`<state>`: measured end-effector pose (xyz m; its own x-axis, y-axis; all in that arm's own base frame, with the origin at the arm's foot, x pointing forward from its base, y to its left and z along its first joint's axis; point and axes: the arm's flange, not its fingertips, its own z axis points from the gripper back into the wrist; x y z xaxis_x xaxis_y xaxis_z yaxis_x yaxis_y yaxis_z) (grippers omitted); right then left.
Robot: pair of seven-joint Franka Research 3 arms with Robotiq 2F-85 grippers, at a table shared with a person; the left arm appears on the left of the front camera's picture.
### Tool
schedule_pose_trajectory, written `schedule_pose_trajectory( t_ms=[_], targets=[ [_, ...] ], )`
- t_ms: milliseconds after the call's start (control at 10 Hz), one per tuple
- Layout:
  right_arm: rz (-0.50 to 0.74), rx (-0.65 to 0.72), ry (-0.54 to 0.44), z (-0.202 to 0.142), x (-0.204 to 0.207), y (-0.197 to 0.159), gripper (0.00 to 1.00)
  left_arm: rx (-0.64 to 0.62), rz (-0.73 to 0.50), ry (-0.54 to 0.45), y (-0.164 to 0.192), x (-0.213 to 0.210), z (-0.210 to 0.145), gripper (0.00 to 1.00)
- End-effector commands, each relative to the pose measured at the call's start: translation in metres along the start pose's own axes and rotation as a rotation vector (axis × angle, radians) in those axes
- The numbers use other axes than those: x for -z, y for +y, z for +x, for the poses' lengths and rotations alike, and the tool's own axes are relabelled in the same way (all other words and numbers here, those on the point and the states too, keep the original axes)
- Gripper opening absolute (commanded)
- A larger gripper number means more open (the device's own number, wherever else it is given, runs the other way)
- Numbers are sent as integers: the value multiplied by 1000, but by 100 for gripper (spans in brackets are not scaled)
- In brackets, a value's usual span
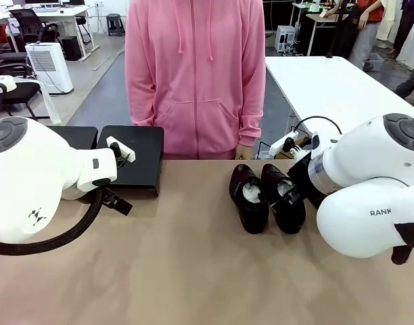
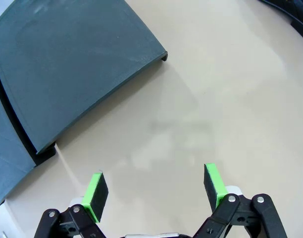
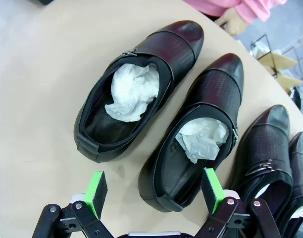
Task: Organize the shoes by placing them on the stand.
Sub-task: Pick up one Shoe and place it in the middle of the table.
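Directly ahead of the right fingers, spread and empty, four shoes lie on the counter, heels nearest, long axes running away. Left fingers, likewise spread, hover beside the stand, well apart from the shoes.

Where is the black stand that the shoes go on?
In the front view, the stand sits at the table's far edge on the robot's left, just in front of the person's pink hoodie. The shoes lie on the table to its right.
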<state>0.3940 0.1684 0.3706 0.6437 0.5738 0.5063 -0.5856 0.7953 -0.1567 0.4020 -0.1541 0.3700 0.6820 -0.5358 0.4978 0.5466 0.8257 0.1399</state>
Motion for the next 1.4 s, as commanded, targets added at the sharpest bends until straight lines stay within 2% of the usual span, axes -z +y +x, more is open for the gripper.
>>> schedule_pose_trajectory(
  t_ms=[0, 100, 200, 500, 700, 800, 1000, 1300],
  targets=[
    [0, 2, 0, 0, 0, 0, 100, -3, 0, 0, 1, 0, 0, 100],
    [0, 0, 0, 0, 0, 0, 100, 0, 0, 0, 0, 0, 0, 100],
    [25, 73, -38, -2, -23, -23, 100, -5, 0, -79, 7, -33, 9, 100],
    [93, 200, -169, -23, -89, -95, 100, -97, -109, -118, 61, -112, 22, 100],
    [166, 242, -175, -42, -113, -131, 100, -119, -212, -137, 93, -147, 27, 100],
    [249, 242, -129, -56, -124, -152, 100, -142, -292, -160, 112, -160, 25, 100],
    [280, 272, -155, -78, -141, -180, 100, -141, -403, -184, 127, -174, 16, 100],
    [312, 314, -188, -102, -144, -204, 100, -165, -452, -186, 135, -178, 0, 100]
  ],
)
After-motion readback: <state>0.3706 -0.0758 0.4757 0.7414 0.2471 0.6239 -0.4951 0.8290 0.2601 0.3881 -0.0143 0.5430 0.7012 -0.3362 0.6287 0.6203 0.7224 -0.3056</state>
